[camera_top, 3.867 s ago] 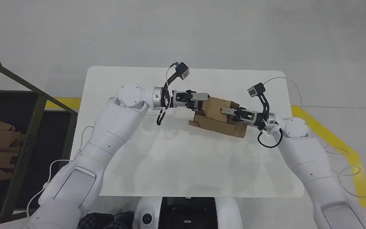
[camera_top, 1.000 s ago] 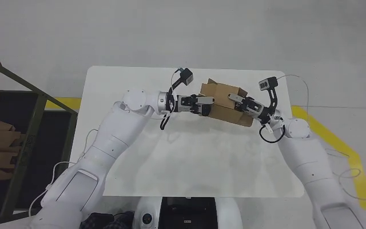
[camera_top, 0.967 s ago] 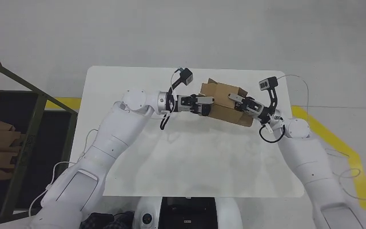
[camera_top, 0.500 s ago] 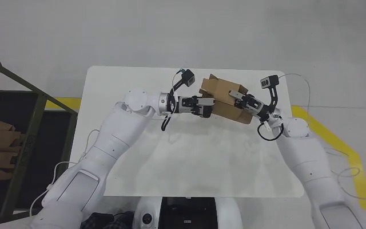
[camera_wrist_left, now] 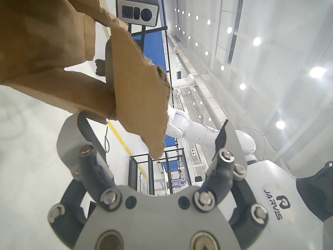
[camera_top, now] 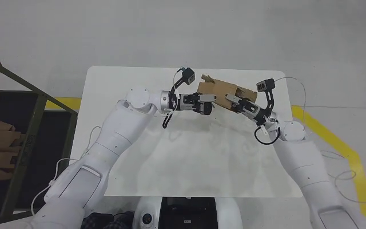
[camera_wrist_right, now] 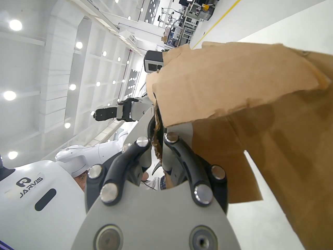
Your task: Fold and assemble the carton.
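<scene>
My right gripper (camera_wrist_right: 157,133) is pinched tight on an edge of the brown corrugated cardboard carton (camera_top: 220,90), held over the white table's (camera_top: 114,114) twelve-o'clock edge, long axis roughly nine-to-three, while my left gripper (camera_wrist_left: 151,124), at its nine-o'clock end, gapes wide astride a loose flap (plain from my left wrist, muddled from above).

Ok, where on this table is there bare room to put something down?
Free: the near half of the table, between the two forearms and the front edge; also the far corner by the left arm. Crowded: the far middle, where the open left gripper and the right gripper, shut on the carton, meet.
</scene>
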